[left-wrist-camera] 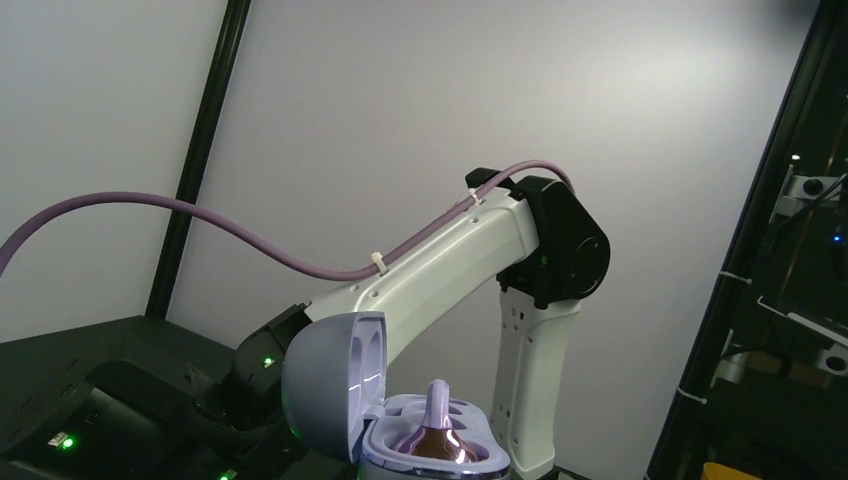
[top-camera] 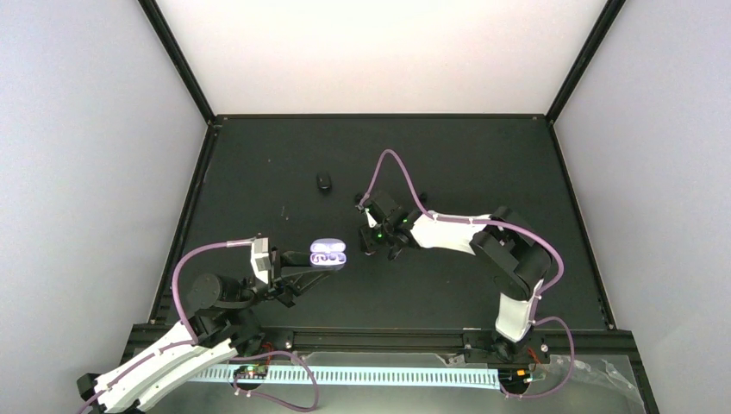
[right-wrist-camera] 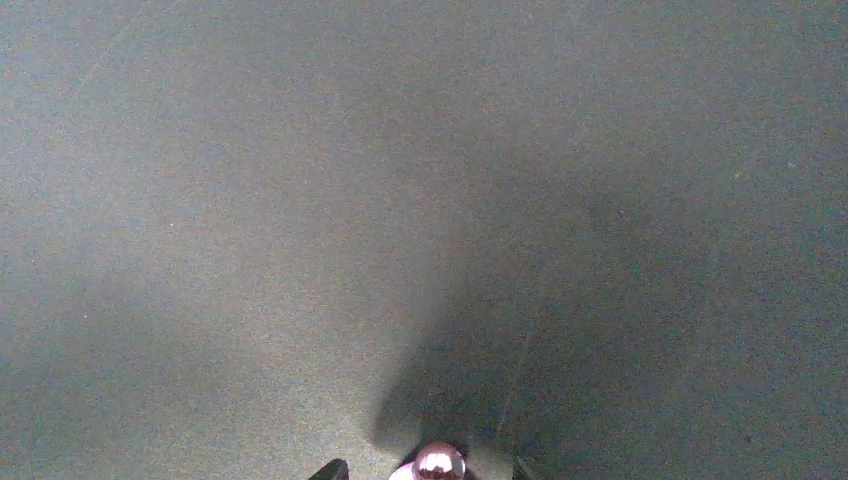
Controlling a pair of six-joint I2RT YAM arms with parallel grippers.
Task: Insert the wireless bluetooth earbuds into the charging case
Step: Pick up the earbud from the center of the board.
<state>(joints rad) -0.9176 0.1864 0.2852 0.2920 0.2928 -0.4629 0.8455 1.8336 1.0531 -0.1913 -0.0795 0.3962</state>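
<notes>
Earbud (left-wrist-camera: pixel 437 425) number one, lilac and glossy, stands stem-up in a well of the open charging case (top-camera: pixel 328 254), which is left of centre in the overhead view. The left gripper (top-camera: pixel 302 260) reaches in from the lower left and looks closed on the case's body, with the lid (left-wrist-camera: pixel 335 385) tipped back. Its fingers are out of its own camera's sight, so I judge that grip from above. Above the case in the frame, well apart from it, a small dark object (top-camera: pixel 324 182) lies on the surface (top-camera: pixel 483 164); it is too small to tell whether it is a bud or a case. Right of the case, near but not touching, the right gripper (top-camera: pixel 380 233) angles down with a second earbud (right-wrist-camera: pixel 438 462) apparently pinched between its fingertips. That bud shows as a shiny purple dome at the bottom edge of the wrist view, with dark surface ahead of it.

The step in hand, as I read it, is carrying that bud to the free well. To do it well, the left arm should hold the case steady and level. The right should come over the well beside the seated bud, match the bud's shape to the recess, lower gently, and release only once it settles. The risk is clipping the lid or the seated bud's stem.
</notes>
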